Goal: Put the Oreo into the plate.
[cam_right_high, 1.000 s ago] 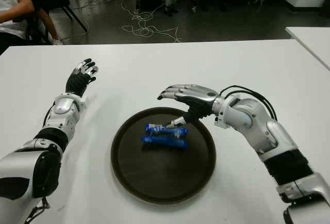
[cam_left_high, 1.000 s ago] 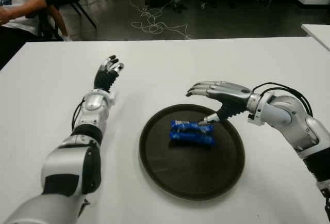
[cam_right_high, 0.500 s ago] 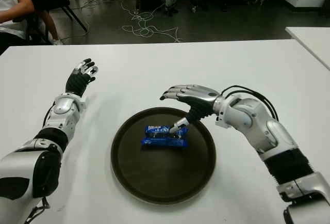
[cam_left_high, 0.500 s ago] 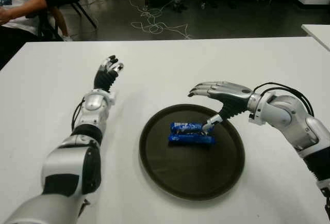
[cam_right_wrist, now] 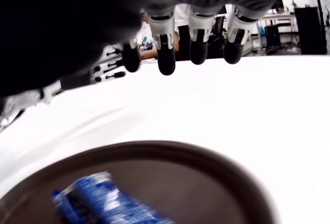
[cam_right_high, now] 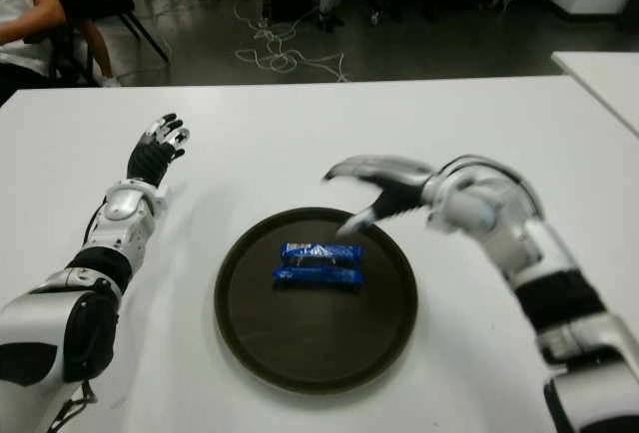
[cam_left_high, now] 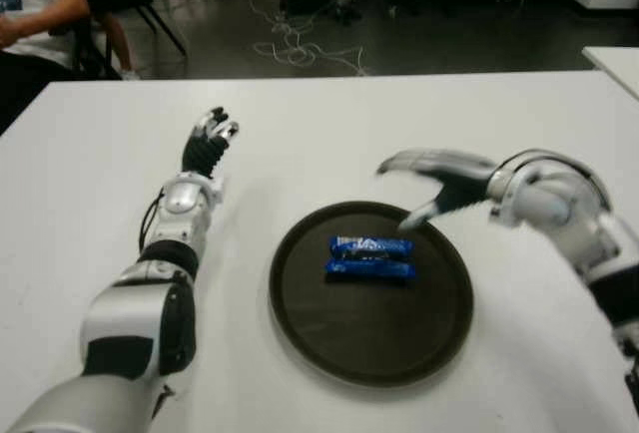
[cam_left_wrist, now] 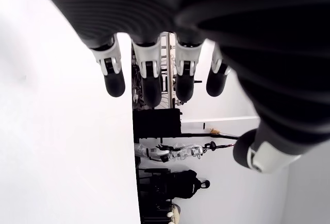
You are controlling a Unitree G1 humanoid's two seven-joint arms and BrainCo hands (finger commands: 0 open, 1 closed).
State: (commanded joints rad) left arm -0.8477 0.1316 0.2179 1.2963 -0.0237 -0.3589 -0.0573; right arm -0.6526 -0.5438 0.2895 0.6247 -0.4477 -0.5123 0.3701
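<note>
On the dark round plate (cam_left_high: pixel 300 313) in front of me, the blue Oreo pack (cam_left_high: pixel 370 258) lies flat, a little toward the far side of the middle, and nothing is touching it. That, I judge, is the job as good as done: Oreo in the plate. Above the plate's far-right rim hovers my right hand (cam_left_high: pixel 440 182), fingers (cam_right_wrist: pixel 166 63) spread and holding nothing, clear of the pack. Over to the left, well apart from the plate, my left hand (cam_left_high: pixel 208 142) shows above the white surface (cam_left_high: pixel 479 114), fingers (cam_left_wrist: pixel 114 82) extended, empty too. All that seems left is pulling my right arm clear.
</note>
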